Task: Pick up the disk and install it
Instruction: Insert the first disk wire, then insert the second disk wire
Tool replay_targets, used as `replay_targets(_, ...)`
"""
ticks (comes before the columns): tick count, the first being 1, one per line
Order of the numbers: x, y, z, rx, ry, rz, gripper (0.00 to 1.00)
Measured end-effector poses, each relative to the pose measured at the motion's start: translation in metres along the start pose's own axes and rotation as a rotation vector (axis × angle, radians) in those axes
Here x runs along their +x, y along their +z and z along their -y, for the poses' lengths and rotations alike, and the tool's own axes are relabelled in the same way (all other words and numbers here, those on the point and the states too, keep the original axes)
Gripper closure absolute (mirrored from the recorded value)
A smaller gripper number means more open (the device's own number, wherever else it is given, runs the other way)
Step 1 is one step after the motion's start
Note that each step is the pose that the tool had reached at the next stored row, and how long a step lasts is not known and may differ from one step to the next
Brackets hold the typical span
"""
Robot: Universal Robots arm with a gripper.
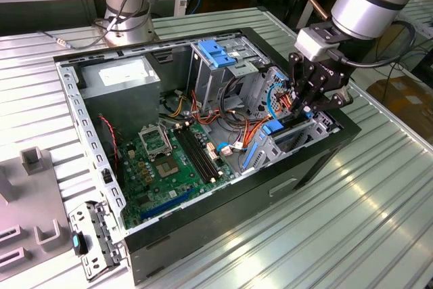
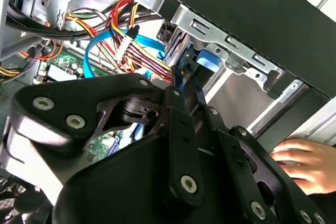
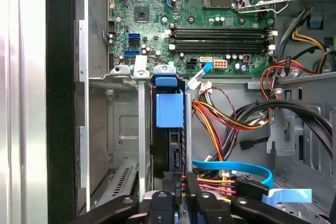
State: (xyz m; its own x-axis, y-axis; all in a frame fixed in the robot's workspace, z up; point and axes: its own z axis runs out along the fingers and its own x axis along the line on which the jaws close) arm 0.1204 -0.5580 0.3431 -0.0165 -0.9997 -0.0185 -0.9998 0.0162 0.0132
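While seated in the drive bay (image 3: 118, 129), disk (image 3: 169, 109) has end effector (image 3: 181, 192) at one end; whether it is gripped cannot be told.

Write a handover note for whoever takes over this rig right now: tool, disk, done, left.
Tool: down inside the case, at one end of the disk; whether it holds the disk cannot be told.
Disk: standing on edge in a slot of the drive bay, in its blue carrier.
Done: disk is in the bay.
Left: full seating cannot be confirmed.
Note: a person's hand is by the case's outer wall.
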Motion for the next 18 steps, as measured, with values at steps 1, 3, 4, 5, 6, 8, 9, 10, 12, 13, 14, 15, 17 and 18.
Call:
replay_targets(1,-0.0001,-0.0014,0.0000,0.0000,0.000,-0.0001,0.76)
replay_targets(3,-0.0001,-0.0059,-0.0001,0.0001,0.000,0.0000,0.76)
replay_targets(4,-0.0002,-0.0093,-0.0002,0.0001,0.000,-0.0002,0.76)
replay_targets(5,-0.0002,-0.0102,-0.0002,0.0000,0.000,0.0000,0.76)
replay_targets(6,-0.0002,-0.0102,-0.0002,0.0001,0.000,0.0002,0.76)
replay_targets(8,-0.0002,-0.0105,-0.0002,0.0001,0.000,-0.0001,0.78)
replay_targets(9,-0.0002,-0.0106,-0.0002,0.0001,0.000,0.0000,0.89)
replay_targets(10,-0.0002,-0.0107,-0.0002,0.0000,0.000,-0.0001,0.89)
replay_targets(12,-0.0002,-0.0108,-0.0002,0.0001,0.000,0.0000,0.89)
replay_targets(13,-0.0002,-0.0110,-0.0002,0.0000,0.000,-0.0002,0.89)
replay_targets(14,-0.0002,-0.0110,-0.0002,0.0001,0.000,-0.0001,0.89)
replay_targets(15,-0.0002,-0.0114,-0.0002,0.0001,0.000,-0.0001,0.89)
replay_targets(17,-0.0002,-0.0120,-0.0002,0.0000,0.000,-0.0002,0.89)
replay_targets(18,-0.0002,-0.0121,-0.0002,0.0001,0.000,-0.0001,0.89)
